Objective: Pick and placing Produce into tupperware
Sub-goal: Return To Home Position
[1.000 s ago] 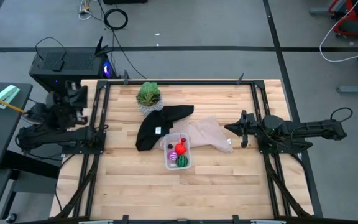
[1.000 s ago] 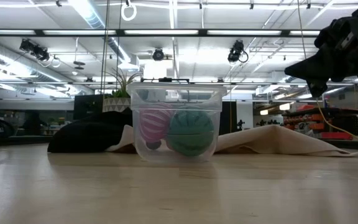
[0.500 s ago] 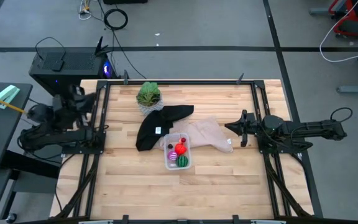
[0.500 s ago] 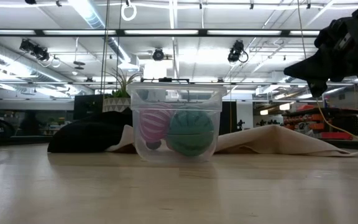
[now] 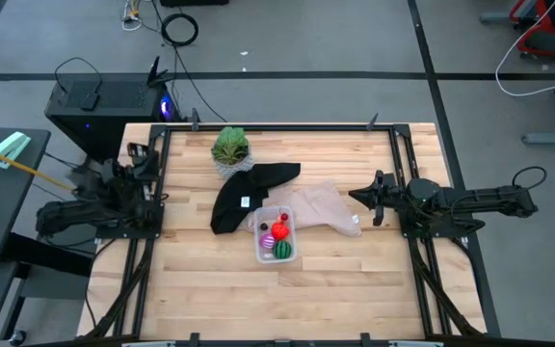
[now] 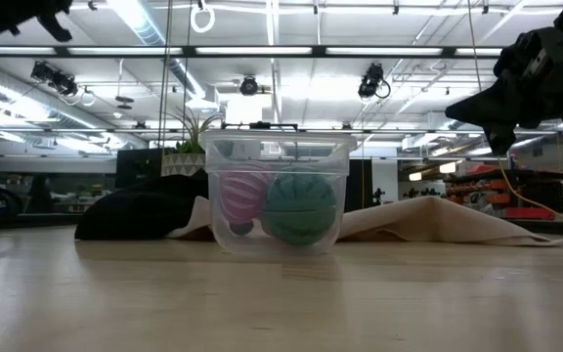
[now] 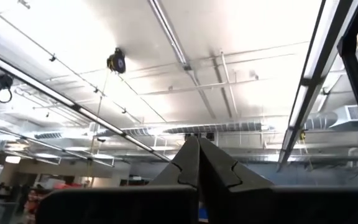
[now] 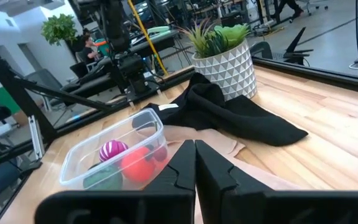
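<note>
Left gripper (image 7: 197, 148) has swung toward your wood table (image 5: 355, 289), closed, facing ceiling lights (image 7: 171, 38); right gripper (image 8: 195, 149), closed, hangs near the tub (image 5: 276, 234).

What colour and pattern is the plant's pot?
White, with a faceted triangle pattern. The pot shows best in the right wrist view.

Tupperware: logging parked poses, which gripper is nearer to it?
Right. The right gripper hangs right of the tupperware, over the table; the left gripper is farther, by the table's left edge.

Clear glossy plastic tupperware (image 6: 277, 154), matt black cloth (image 5: 258, 178), smooth wooden table (image 5: 355, 280)
</note>
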Robot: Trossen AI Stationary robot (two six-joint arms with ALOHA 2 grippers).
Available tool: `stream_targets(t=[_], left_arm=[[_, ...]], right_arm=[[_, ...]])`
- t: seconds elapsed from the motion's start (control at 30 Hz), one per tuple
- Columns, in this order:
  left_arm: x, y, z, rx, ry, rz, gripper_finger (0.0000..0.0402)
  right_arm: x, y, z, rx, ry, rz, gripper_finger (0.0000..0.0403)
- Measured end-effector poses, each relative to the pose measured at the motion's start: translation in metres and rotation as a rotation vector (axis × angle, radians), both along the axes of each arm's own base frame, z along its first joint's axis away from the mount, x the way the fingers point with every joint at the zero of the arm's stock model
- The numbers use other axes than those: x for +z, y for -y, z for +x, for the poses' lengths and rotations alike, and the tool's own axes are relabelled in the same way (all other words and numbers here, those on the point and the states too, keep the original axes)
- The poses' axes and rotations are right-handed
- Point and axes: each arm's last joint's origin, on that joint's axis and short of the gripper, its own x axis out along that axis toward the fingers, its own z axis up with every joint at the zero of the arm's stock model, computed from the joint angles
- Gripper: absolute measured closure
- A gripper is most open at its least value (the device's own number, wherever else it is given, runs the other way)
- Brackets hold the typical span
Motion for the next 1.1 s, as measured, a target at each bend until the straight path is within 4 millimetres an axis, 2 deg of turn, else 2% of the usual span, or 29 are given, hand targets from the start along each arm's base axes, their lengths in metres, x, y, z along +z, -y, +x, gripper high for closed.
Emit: stream_targets(t=[0.13,0.37,0.77,0.97,1.1], left_arm=[[-0.022,-0.001,0.007,-0.030,0.000,-0.030,0.0396],[-0.029,-0.001,0.015,-0.071,-0.095,-0.054,0.0393],[-0.049,-0.001,0.029,-0.153,-0.346,-0.068,0.0397],[-0.069,-0.001,0.037,-0.201,-0.556,-0.140,0.0395],[-0.076,-0.001,0.038,-0.205,-0.623,-0.150,0.0397]], right_arm=[[0.000,0.000,0.000,0.000,-0.001,-0.001,0.0394],[0.000,0.000,0.000,0.001,-0.004,-0.003,0.0394],[0.000,0.000,0.000,0.001,-0.004,-0.003,0.0384],[0.000,0.000,0.000,0.001,-0.004,-0.003,0.0387],[0.000,0.000,0.000,0.001,-0.004,-0.003,0.0386]])
